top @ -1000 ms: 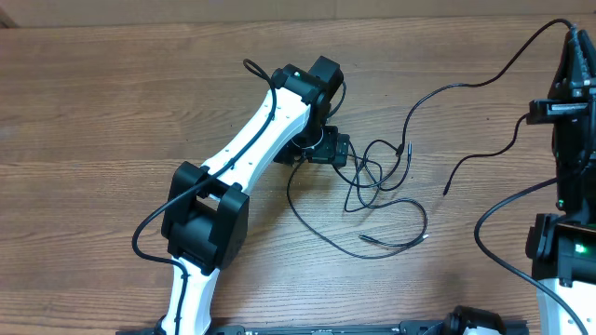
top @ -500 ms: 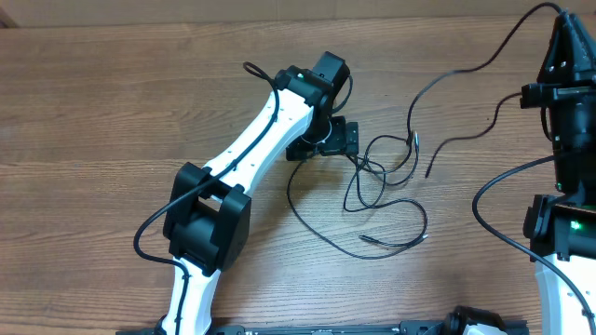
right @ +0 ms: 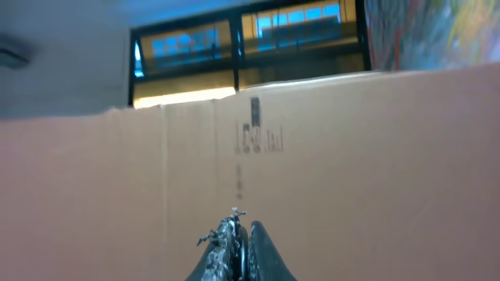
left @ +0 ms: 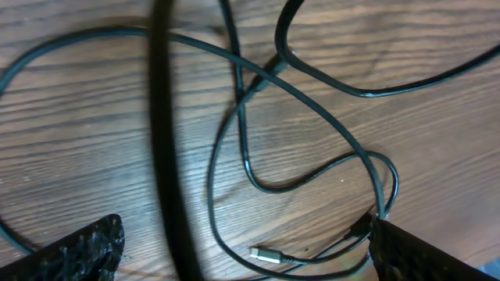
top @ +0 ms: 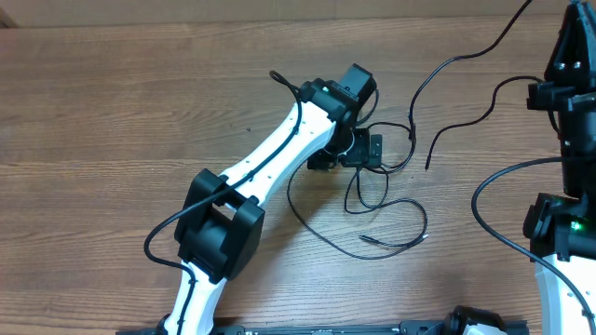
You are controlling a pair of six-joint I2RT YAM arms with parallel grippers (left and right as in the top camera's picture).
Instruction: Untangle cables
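Bench (top: 112, 93): bare wood grain, with a brown cardboard wall (right: 351, 156) behind
Cables (top: 426, 221): thin black cords in a loose tangle mid-bench, one strand running toward the far right corner
Left end effector (top: 371, 149): low over the tangle's left side, fingers spread wide, gripping nothing
Plug (left: 266, 254): silvery tip, lying between those fingers
Right end effector (right: 238, 242): aimed at the cardboard, fingers pressed together; cannot tell whether they pinch a cord

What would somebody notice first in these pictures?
The messy tangle of thin black cables looping on the brown wooden table, right of the middle. Next, the long white-and-black left robot arm stretching diagonally toward that tangle.
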